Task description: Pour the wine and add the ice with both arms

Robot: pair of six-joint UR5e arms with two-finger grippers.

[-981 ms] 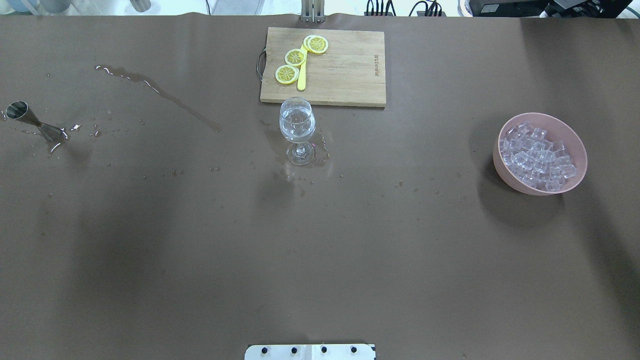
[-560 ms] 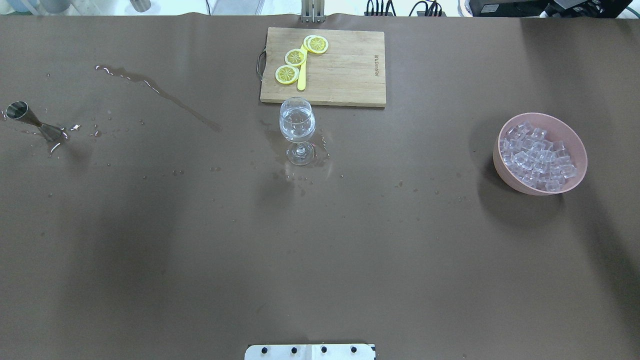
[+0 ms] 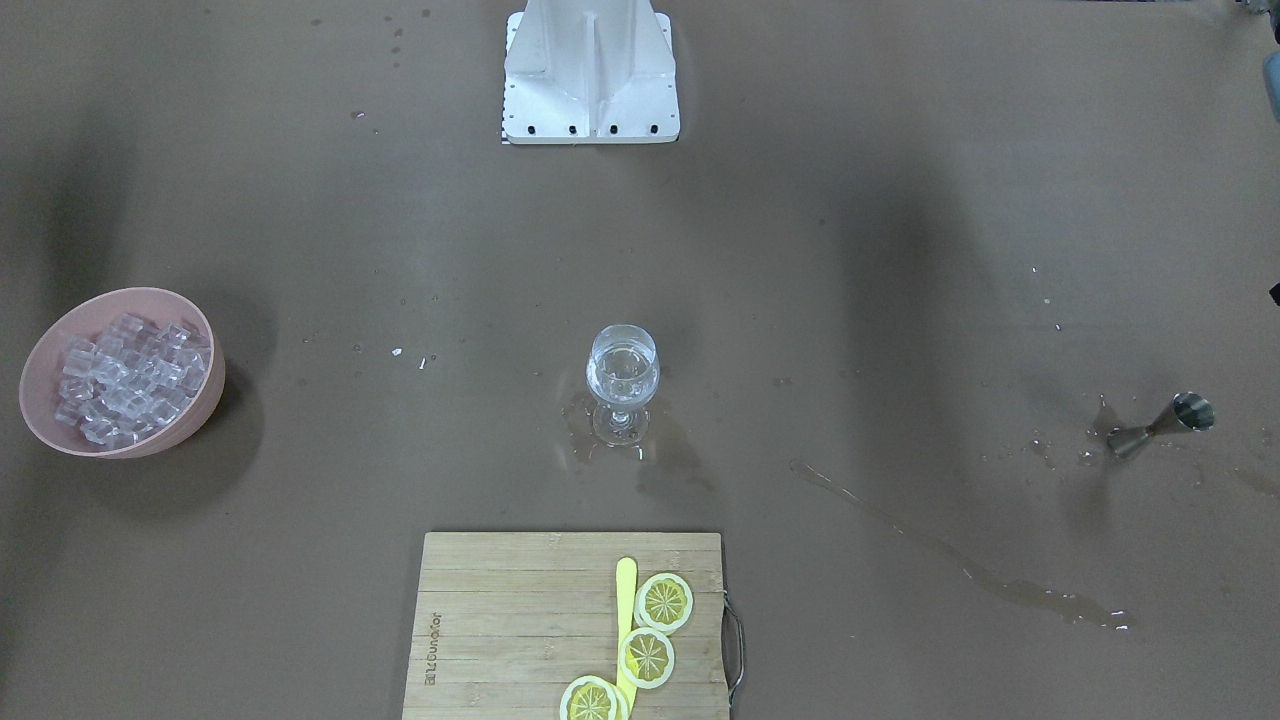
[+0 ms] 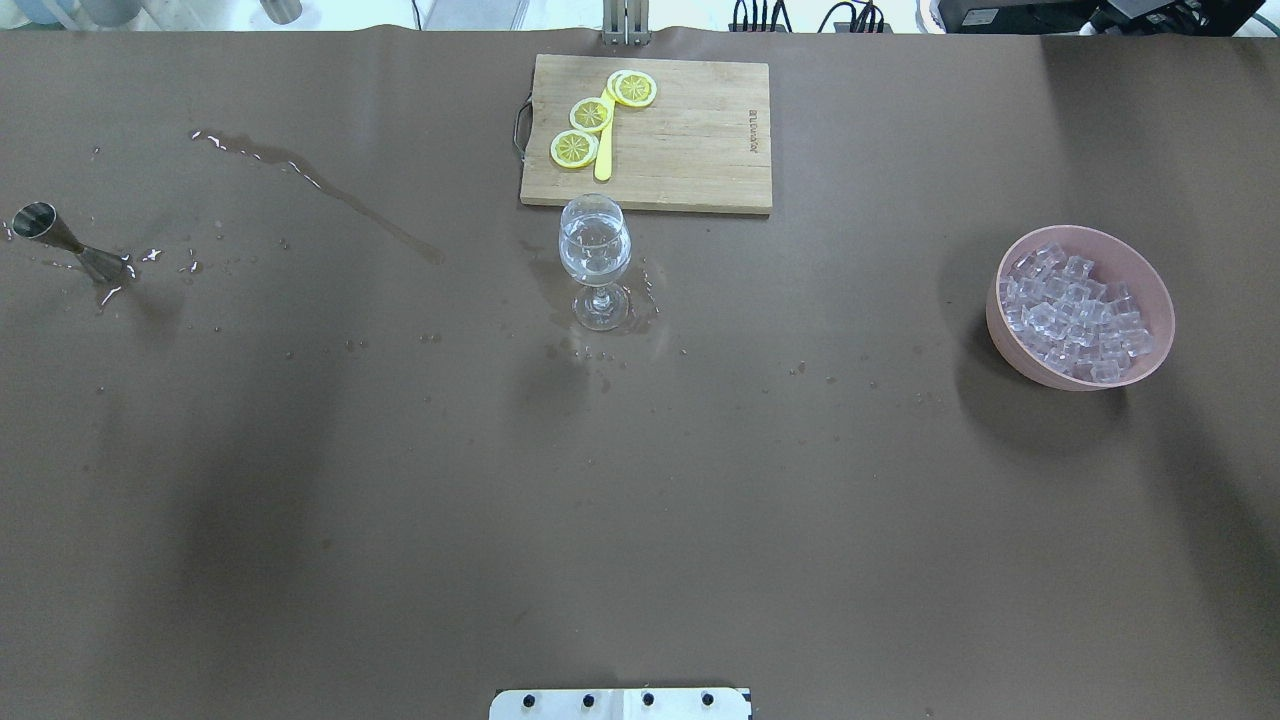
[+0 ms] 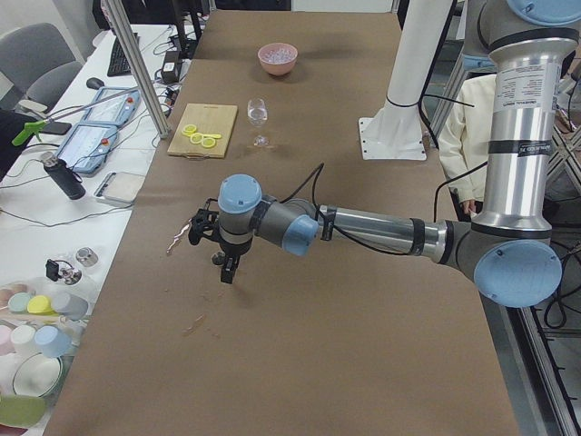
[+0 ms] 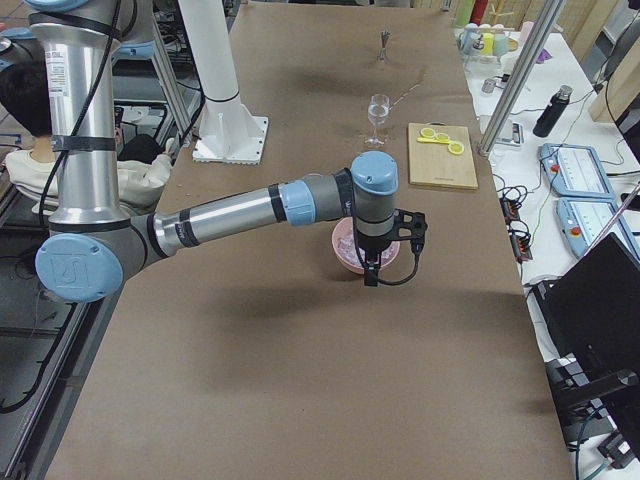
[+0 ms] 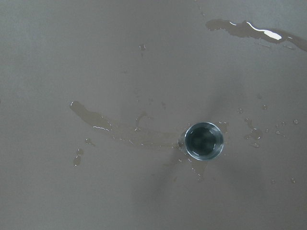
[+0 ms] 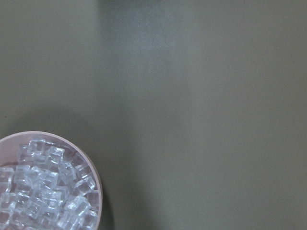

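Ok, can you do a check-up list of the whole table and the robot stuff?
Surface: brown table is wet, with a long spill streak and puddles by the glass foot and measuring cup.
Job's things: wine glass upright, clear liquid inside; ice heaped in the pink bowl; measuring cup upright.
Clutter: cutting board with four lemon slices and a yellow stick.
Grippers: left gripper hangs near the measuring cup, right gripper near the bowl; open or shut cannot be told.
Cables: black cable loops beside the left arm.
Surroundings: side bench with bottles and cups; a person behind the robot.
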